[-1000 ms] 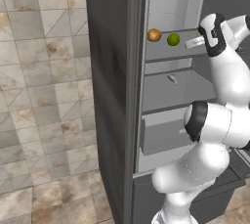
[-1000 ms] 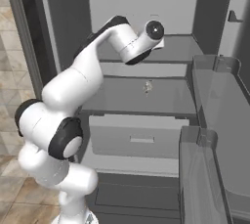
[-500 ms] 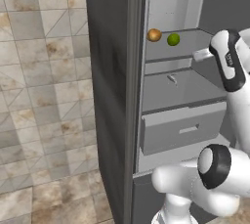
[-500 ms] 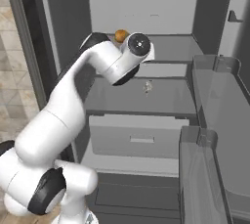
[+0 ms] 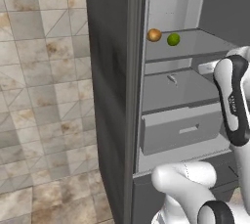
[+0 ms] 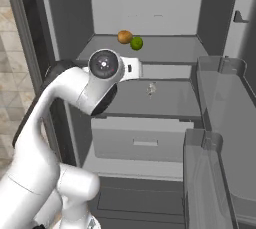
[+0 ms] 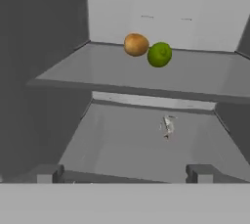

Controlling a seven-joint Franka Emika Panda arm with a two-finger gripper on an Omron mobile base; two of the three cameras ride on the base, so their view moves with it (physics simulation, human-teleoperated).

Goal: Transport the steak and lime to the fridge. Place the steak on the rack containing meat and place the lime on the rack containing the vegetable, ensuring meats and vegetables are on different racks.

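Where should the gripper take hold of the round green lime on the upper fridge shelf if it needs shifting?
Grip the round green lime across its middle, coming straight in from the open front. The orange-brown ball sits close against one side, so one finger likely needs that narrow gap. The open gripper already faces it.

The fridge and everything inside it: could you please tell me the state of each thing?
fridge: door open.
lime: resting on upper rack, beside vegetable.
meat: lying on lower rack.
drawer: closed.
end effector: open, empty, outside the racks.
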